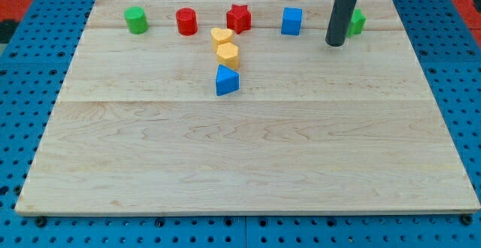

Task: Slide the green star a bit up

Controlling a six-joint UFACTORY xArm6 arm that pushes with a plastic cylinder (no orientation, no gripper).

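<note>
The green star (357,22) lies near the view's top right on the wooden board (248,165), partly hidden behind my dark rod. My tip (334,43) rests on the board just left of and slightly below the star, close to it; I cannot tell whether they touch. A blue cube (291,21) sits left of the tip.
Along the view's top lie a green cylinder (136,20), a red cylinder (186,22) and a red star (239,17). Below them are a yellow heart (221,36), a yellow hexagon (227,54) and a blue triangle (226,81). Blue pegboard surrounds the board.
</note>
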